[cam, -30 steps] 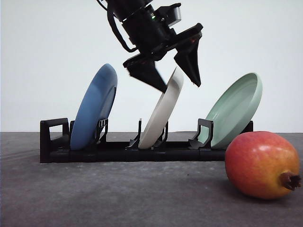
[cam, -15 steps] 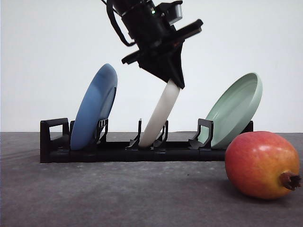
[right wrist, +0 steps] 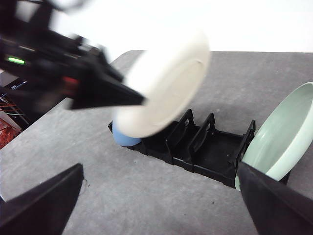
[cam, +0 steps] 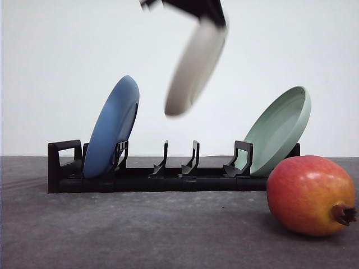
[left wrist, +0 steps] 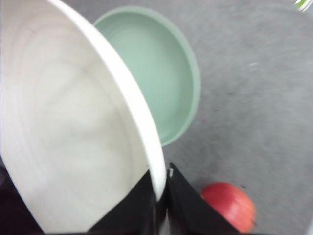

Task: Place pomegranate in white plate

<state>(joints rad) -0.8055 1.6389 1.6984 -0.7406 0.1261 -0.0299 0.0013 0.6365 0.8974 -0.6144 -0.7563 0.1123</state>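
Glossy, hard and round, the pomegranate (cam: 311, 194) could slip, so I'd grip its middle; my left tool (left wrist: 161, 205) pinches the plate (left wrist: 73, 127) rim, right tool (right wrist: 156, 205) spread wide.

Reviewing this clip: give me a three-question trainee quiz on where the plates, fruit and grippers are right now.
1. True or false: the white plate sits in the rack.
2. Which gripper holds it? A) left gripper B) right gripper
3. Fill in: the pomegranate lies on the ____, in front of the green plate.

Key: 1 false, it hangs above the empty middle slot; 2 A; 3 table.
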